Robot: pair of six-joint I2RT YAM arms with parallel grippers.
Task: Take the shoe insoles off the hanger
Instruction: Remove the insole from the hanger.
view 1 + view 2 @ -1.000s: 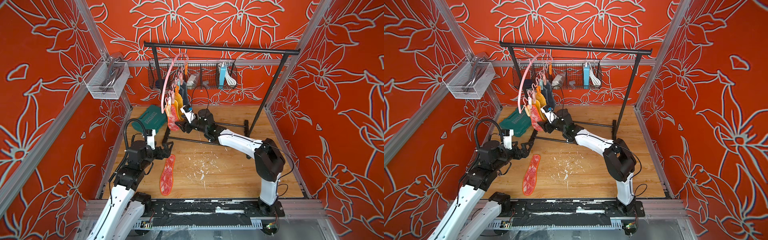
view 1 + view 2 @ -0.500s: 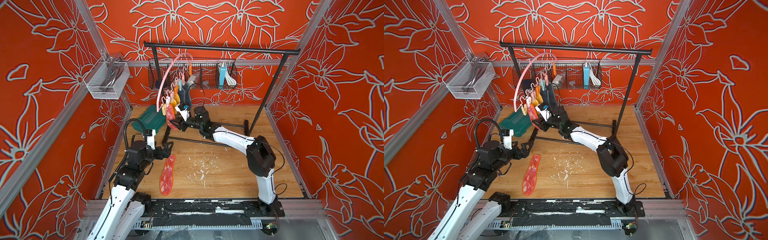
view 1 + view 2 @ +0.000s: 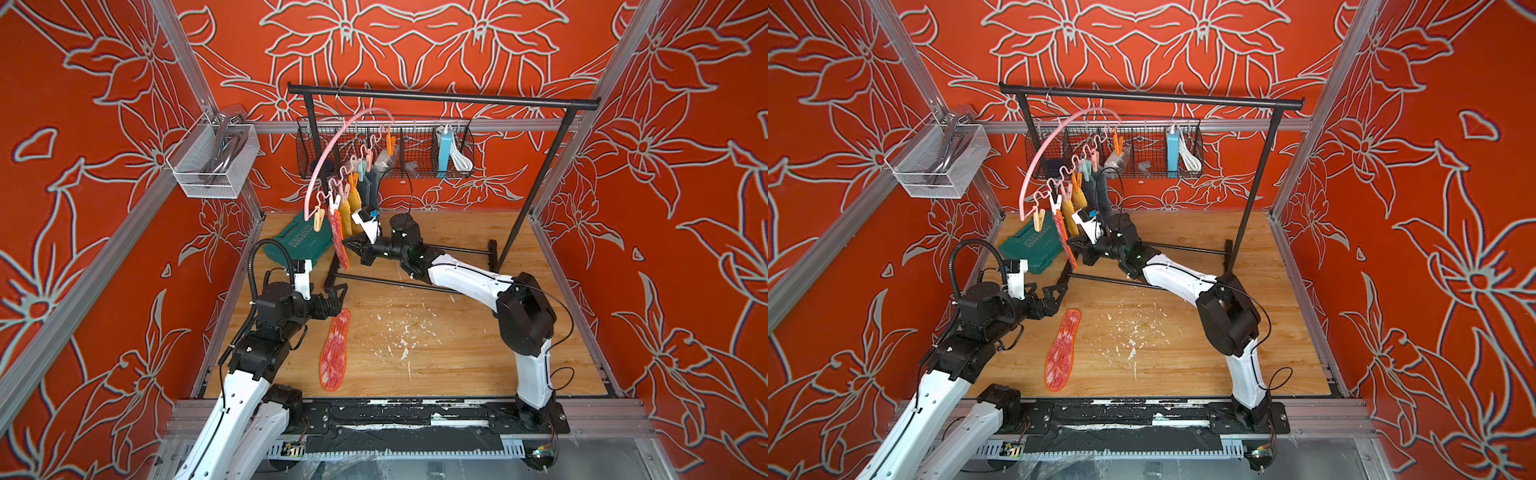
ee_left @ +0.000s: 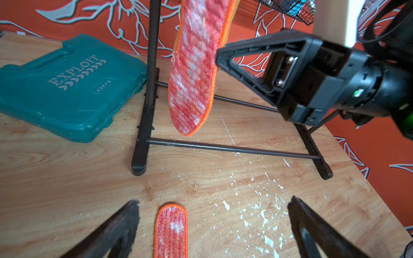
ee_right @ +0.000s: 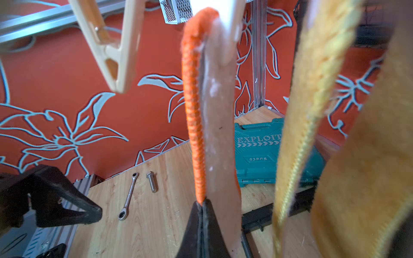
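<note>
Clamps the right tool [image 3: 348, 246] midway down the side of the hanging red insole [image 3: 337, 237], jaws pressed together on its orange rim, plain to see edge-on in the right wrist view. Pegged at the top to the pink hanger [image 3: 345, 124], hooked near the left end of the black rack [image 3: 457, 97] that stands toward the back of the counter [image 3: 457, 332]. Pegged next along the same wavy bar, the yellow insoles [image 3: 350, 204] and then the grey insoles [image 3: 371, 187]. Flat on the counter near the front edge and left of the middle, lying front to back, the other red insole [image 3: 333, 353]. Holds the left tool [image 3: 343, 297] high over that insole's far end, jaws wide apart and gripping nothing. Tucked into the back left corner, a green case [image 3: 299, 245].
</note>
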